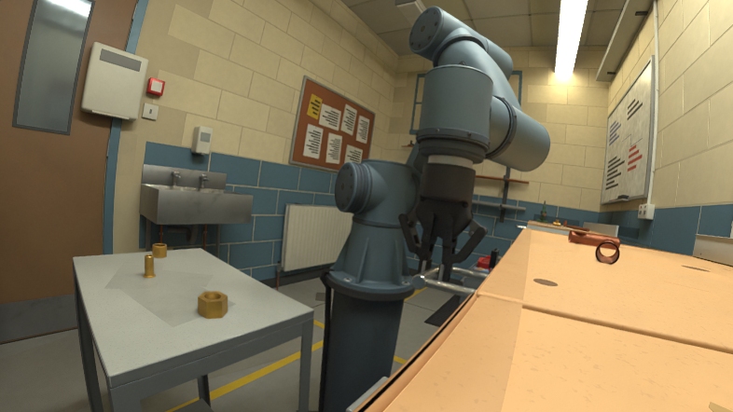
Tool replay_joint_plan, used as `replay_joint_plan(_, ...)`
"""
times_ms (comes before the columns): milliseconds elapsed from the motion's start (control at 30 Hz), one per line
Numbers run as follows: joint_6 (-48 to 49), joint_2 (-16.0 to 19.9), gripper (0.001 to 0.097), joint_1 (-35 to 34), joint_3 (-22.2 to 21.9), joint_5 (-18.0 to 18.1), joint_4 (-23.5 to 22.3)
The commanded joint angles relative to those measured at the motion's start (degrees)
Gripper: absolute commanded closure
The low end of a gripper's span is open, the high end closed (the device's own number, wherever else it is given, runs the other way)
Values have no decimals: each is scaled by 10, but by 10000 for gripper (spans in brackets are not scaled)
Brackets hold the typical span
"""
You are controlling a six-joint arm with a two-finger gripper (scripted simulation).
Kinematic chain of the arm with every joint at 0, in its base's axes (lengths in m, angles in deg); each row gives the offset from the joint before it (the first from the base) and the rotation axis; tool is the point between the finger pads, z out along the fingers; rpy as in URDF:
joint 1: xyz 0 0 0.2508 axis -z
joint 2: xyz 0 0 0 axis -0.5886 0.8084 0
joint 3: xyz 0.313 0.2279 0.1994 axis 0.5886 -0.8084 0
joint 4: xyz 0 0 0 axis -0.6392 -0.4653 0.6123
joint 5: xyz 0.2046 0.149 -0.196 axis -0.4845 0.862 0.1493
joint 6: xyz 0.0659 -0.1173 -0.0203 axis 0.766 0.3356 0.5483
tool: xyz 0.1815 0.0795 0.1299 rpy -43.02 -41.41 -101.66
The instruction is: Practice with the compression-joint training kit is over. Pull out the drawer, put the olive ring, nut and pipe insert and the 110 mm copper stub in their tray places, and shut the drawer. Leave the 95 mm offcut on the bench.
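The drawer's steel bar handle (445, 281) juts from the front of the wooden bench, and it sits between the fingers of my gripper (444, 266), which points straight down and is closed around it. The drawer itself is hidden under the bench edge. On the grey side table the brass nut (212, 304) lies near the front, the pipe insert (149, 266) stands upright further back, and the olive ring (159, 250) lies just behind it. Two copper pipe pieces (594, 238) (607, 252) lie on the bench top at the far right.
The sink (195, 202) hangs on the wall behind the grey table (184, 312). My arm's base column (361, 328) stands between table and bench (589, 328). A radiator is on the wall behind it.
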Motion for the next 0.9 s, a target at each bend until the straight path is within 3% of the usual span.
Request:
replay_joint_plan(0, 0, 0, 781, 0, 0, 0, 0)
replay_joint_plan(200, 0, 0, 901, 0, 0, 0, 0)
replay_joint_plan(867, -4, -4, 901, 4, -10, -6, 0)
